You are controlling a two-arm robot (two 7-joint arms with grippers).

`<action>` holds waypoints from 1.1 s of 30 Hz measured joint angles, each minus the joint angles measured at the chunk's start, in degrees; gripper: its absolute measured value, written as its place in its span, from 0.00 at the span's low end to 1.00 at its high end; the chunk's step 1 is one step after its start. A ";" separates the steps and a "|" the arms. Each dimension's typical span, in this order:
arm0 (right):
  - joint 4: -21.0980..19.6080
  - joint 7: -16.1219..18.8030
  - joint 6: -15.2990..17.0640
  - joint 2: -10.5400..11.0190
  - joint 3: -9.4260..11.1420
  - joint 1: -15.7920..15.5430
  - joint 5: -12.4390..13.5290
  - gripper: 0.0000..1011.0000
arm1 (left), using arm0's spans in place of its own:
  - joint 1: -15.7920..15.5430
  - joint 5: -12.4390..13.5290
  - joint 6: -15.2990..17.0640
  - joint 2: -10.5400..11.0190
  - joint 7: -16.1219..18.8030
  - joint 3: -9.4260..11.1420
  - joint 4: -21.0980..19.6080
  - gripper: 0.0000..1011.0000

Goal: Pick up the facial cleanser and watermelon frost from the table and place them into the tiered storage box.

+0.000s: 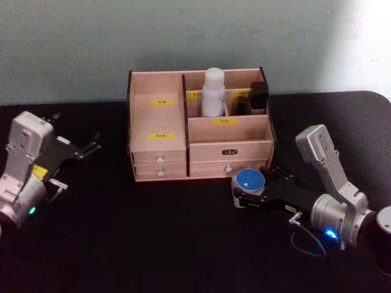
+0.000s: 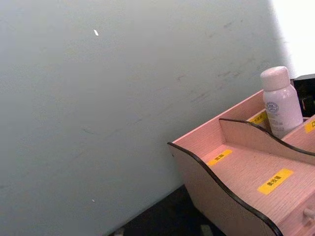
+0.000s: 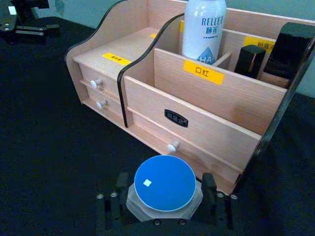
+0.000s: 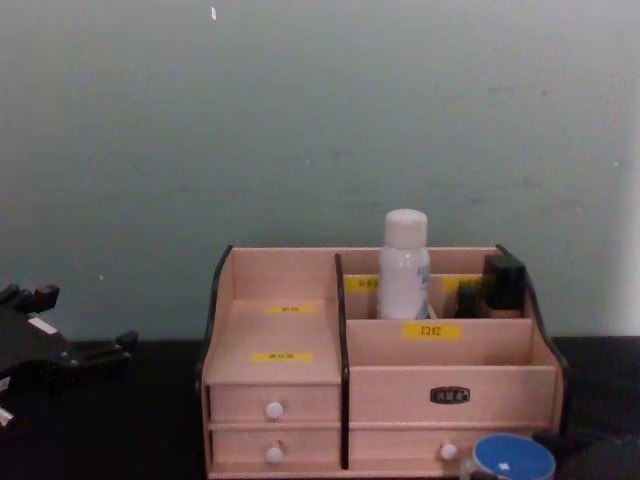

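Half the job looks done: the facial cleanser (image 1: 213, 91), a tall white bottle with a rounded cap, stands upright in a rear compartment of the tiered storage box (image 1: 159, 152), ahead of and above the right gripper (image 1: 250, 189). That gripper is closing around the watermelon frost (image 3: 165, 184), a squat clear jar with a blue lid, low at the box's front. The left gripper (image 1: 91, 145) sits parked, fingers apart.
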 joint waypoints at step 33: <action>-2.39 0.95 0.24 1.16 0.62 -1.13 1.09 0.71 | 0.00 0.00 0.00 0.00 0.00 0.00 0.00 0.99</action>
